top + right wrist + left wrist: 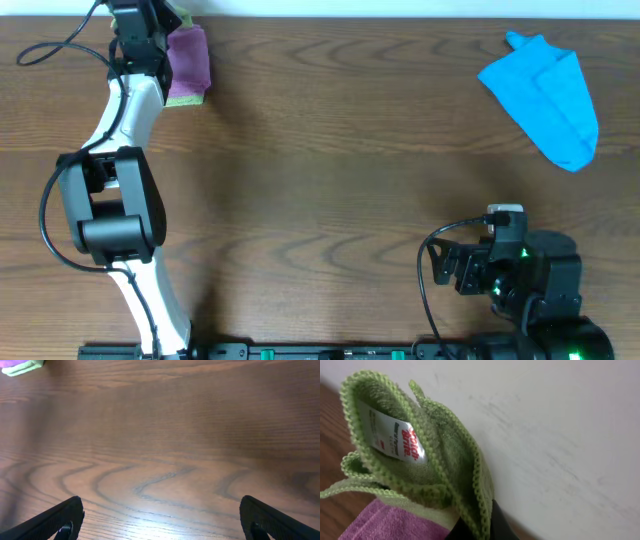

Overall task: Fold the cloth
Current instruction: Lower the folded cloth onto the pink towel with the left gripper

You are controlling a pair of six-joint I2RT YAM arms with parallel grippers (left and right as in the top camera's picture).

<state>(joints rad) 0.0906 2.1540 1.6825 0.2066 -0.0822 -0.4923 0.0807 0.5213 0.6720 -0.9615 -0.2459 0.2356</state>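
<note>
Left end effector [145, 25] was closed on the bunched cloth [445, 455] at the far left corner of the bench [330, 150], just beside the purple cloth [188, 60]. Right end effector [160, 515] stood wide open and empty.

right gripper [160, 510]: wide apart | wood table [165, 435] | purple cloth [14, 365]: top-left corner

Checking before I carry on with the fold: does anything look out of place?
Yes. The cloth is bunched up in the left gripper at the table's far edge, left side, against the white wall and by the purple cloth, not spread flat for folding. The right gripper sits open, idle.
</note>
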